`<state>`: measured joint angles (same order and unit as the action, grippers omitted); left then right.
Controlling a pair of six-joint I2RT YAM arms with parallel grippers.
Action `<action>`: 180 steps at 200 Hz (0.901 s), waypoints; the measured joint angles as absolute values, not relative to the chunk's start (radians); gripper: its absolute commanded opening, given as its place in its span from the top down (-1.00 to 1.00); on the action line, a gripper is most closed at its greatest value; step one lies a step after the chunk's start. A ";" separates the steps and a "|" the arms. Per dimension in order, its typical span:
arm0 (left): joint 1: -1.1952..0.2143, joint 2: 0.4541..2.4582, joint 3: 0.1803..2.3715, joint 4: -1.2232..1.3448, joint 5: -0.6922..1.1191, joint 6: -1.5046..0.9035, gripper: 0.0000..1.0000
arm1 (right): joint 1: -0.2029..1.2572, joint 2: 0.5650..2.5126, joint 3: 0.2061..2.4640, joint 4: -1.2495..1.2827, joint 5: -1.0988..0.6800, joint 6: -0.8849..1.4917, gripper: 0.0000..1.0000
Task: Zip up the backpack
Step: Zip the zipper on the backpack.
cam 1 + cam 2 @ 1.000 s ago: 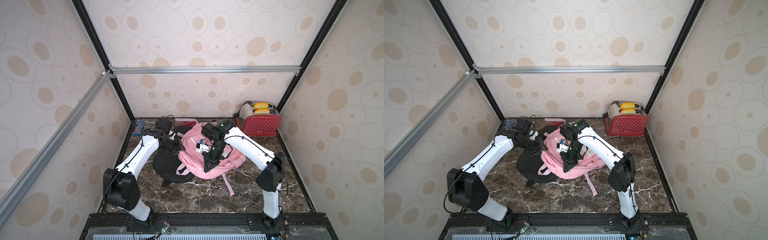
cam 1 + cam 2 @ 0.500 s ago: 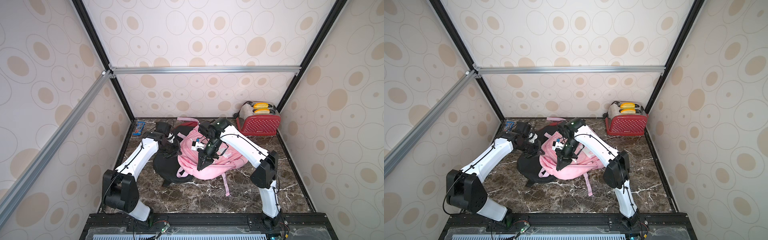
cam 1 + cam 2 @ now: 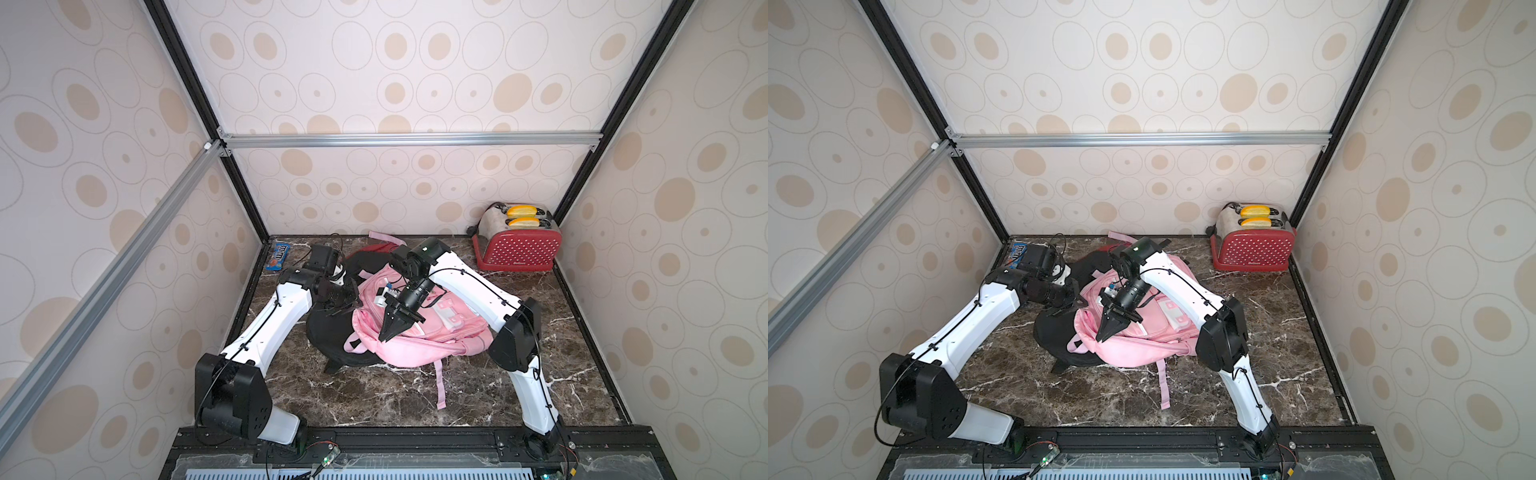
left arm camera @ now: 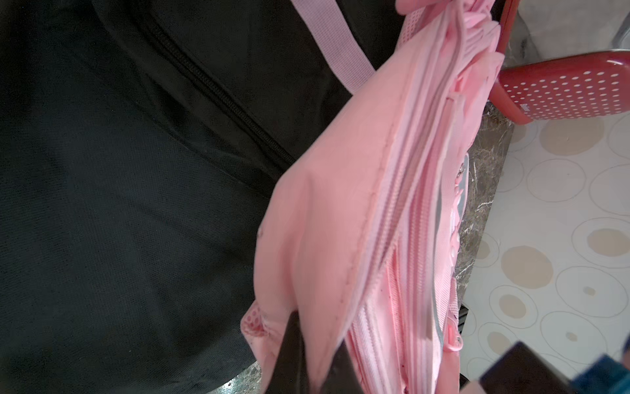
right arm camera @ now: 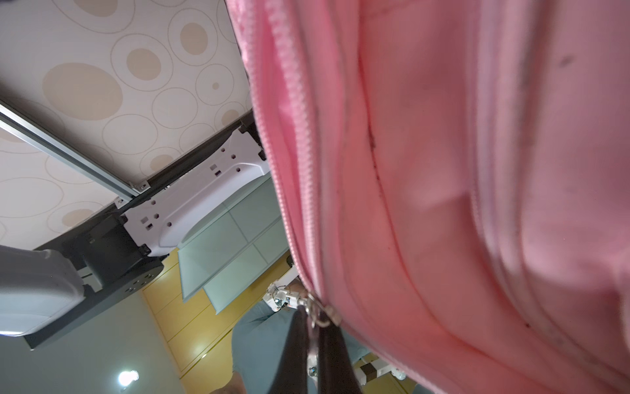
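Step in hand, as judged: the zip-closing run, w/ the slider gripped and the bag edge braced. The pink backpack [image 3: 419, 345] is seen lying mid-counter [image 3: 374, 403], partly over a black bag [image 3: 328, 336]. A red toaster [image 3: 517, 245] stands well apart at the back corner.

Right end effector [image 5: 315, 361]: jaws pressed together, w/ the metal zipper pull [image 5: 318, 315] pinched between them. A row of zip teeth [image 5: 293, 143] runs away from the pull; whether that stretch is closed can't be told. In both top views the tips are pointed down at the backpack's front-left edge.

Left end effector [image 4: 313, 365]: jaws pressed together on a fold of pink fabric at the backpack's rim, just beside the zip tracks. In a top view it [image 3: 351, 303] sits at the backpack's left side, above the black bag.

Next move, as judged: the pull is to be drawn along the track, in line w/ the teeth, the left pinch serving as counter-tension. Slack fabric near the slider could get caught, so approx. steady tension is called for.
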<state>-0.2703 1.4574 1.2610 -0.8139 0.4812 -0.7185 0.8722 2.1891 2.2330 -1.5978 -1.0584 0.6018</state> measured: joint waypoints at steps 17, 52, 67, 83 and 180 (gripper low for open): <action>-0.270 1.452 1.259 -0.810 0.481 -0.725 1.00 | 0.874 2.202 2.234 -1.598 -1.090 0.641 1.00; -0.270 1.445 1.250 -0.800 0.481 -0.741 1.00 | 0.874 2.247 2.274 -1.592 -1.143 0.724 1.00; -0.270 1.443 1.247 -0.794 0.481 -0.749 1.00 | 0.874 2.263 2.292 -1.583 -1.156 0.769 1.00; -0.271 1.443 1.247 -0.790 0.480 -0.756 1.00 | 0.874 2.267 2.297 -1.563 -1.165 0.820 1.00; -0.271 1.443 1.246 -0.765 0.437 -0.775 1.00 | 0.871 2.197 2.072 -0.974 -1.193 1.374 1.00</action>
